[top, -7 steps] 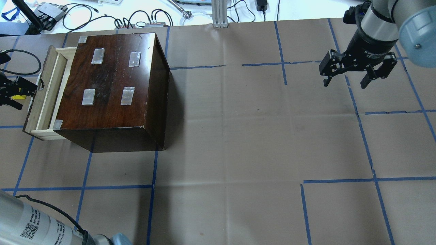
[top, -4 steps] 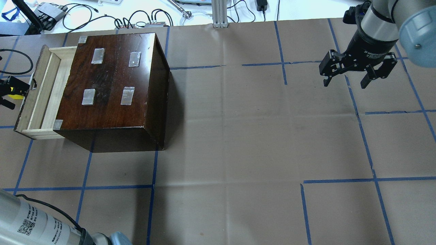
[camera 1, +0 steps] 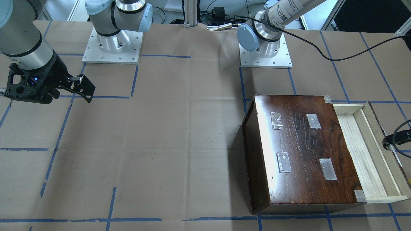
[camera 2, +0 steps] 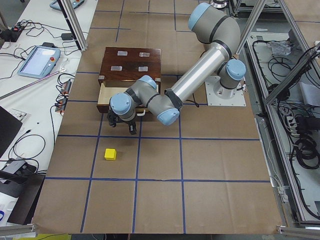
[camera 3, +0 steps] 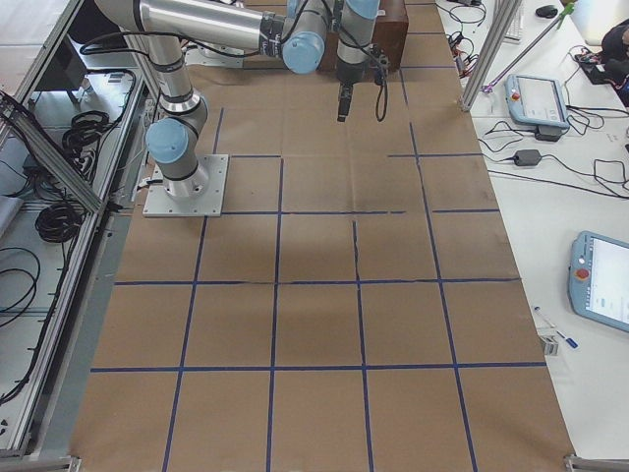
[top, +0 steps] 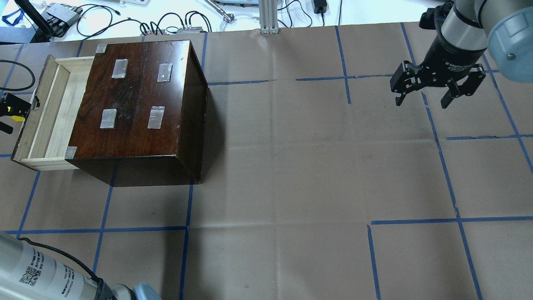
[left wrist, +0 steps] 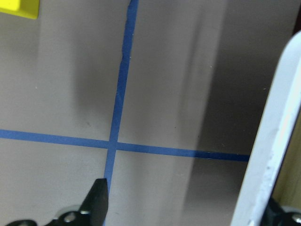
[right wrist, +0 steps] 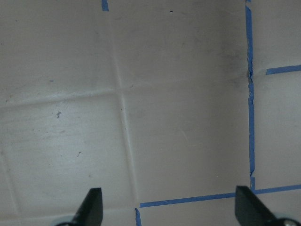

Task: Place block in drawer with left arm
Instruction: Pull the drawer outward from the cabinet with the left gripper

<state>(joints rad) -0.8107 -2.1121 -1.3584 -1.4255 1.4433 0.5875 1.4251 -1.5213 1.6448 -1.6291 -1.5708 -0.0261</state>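
The yellow block [camera 2: 110, 154] lies on the brown paper, left of the cabinet and apart from it; its corner shows in the left wrist view [left wrist: 18, 7]. The pale wood drawer [top: 48, 110] stands pulled out of the dark cabinet [top: 137, 100] and looks empty. My left gripper [top: 6, 113] is at the drawer's front, jaws wide, with the white handle [left wrist: 275, 141] against one finger. It holds nothing. My right gripper [top: 422, 99] hangs open and empty over the far right of the table.
Blue tape lines grid the paper-covered table [top: 291, 166]. Cables and small devices [top: 175, 25] lie beyond the table's far edge. The left arm's black cable [camera 1: 321, 51] hangs along the arm, above the table. Both arm bases [camera 1: 265, 54] stand at the robot's side.
The drawer has slid further out of the cabinet, toward the overhead view's left edge, and my left gripper has moved that way with it. The right arm has not moved.
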